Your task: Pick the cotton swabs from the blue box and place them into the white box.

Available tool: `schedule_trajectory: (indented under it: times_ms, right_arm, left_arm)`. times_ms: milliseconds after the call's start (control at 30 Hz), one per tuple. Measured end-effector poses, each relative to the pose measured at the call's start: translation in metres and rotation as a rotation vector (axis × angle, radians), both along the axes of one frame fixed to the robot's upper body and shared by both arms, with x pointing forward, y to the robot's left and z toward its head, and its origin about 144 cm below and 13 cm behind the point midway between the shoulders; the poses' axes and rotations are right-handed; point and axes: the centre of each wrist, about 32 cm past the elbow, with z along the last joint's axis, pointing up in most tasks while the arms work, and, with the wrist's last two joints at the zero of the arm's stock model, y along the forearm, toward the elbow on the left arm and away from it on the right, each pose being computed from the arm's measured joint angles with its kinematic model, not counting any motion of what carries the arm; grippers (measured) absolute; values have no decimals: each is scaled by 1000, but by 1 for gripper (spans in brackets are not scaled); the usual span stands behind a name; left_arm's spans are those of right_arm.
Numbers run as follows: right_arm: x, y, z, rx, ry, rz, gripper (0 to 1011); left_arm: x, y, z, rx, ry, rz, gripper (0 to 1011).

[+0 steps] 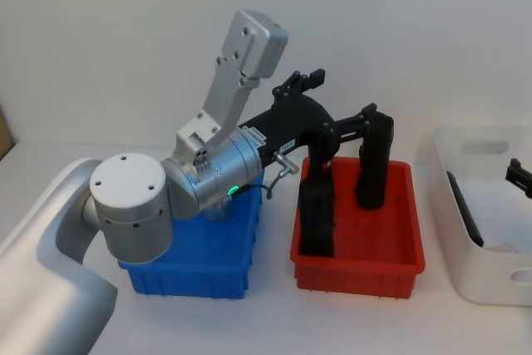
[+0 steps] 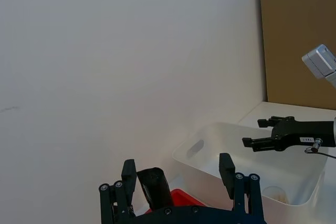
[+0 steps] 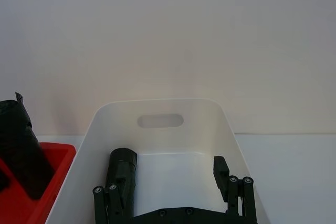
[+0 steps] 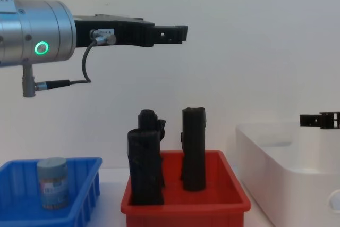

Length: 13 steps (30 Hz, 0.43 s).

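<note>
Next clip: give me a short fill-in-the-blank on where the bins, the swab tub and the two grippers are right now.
1. The cotton swabs tub stands upright in the ____ box.
2. The black rolls stand in the ____ bin, between the blue box and the white box.
3. The left gripper hangs high above the bins with its fingers ____.
4. The right gripper hovers open over the ____ box.

Missing words: blue; red; open; white

Three bins (image 4: 186,206), one swab tub (image 4: 52,182)
</note>
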Motion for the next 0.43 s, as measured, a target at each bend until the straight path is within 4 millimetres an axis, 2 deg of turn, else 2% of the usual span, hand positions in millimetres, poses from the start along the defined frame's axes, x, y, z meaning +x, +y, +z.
schedule_trajectory:
  times_ms: [433]
  right_arm:
    - [0, 0, 0, 0, 1, 0, 1001]
  left_arm:
    - [0, 0, 0, 0, 0, 0, 1003]
